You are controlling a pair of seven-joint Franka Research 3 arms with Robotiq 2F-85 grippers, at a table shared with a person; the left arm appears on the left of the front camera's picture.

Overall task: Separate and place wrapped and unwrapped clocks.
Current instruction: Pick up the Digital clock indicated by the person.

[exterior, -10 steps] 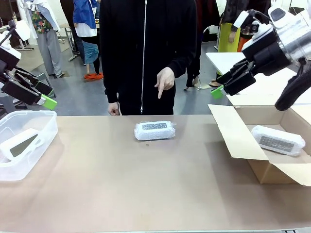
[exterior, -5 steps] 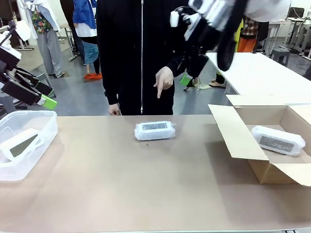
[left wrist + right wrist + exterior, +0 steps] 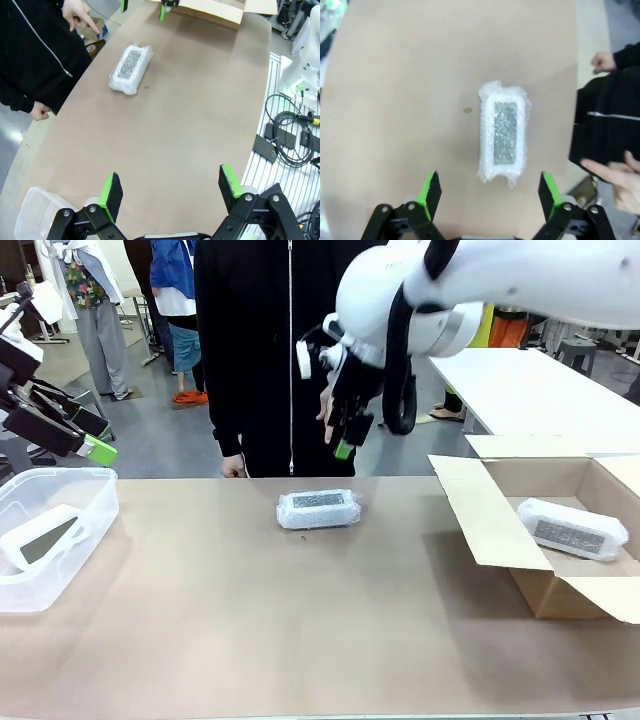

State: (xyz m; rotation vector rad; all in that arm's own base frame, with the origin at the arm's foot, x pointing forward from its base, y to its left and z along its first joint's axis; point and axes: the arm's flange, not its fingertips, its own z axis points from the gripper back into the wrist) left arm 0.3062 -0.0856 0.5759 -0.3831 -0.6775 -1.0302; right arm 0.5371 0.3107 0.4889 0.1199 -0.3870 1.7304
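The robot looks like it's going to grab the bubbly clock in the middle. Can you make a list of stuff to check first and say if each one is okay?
1. Right hand open wide enough: ok, its green pads stand apart in the right wrist view.
2. Right hand above the wrapped clock: ok, the clock lies just ahead of the fingers.
3. Clock free on the table: ok, nothing touches it.
4. Person's hand out of the way: not ok, it points down close behind the right hand.
5. Cardboard box ready: ok, open, one wrapped clock already inside.
6. Left hand out of the way: ok, open, far from the clock.
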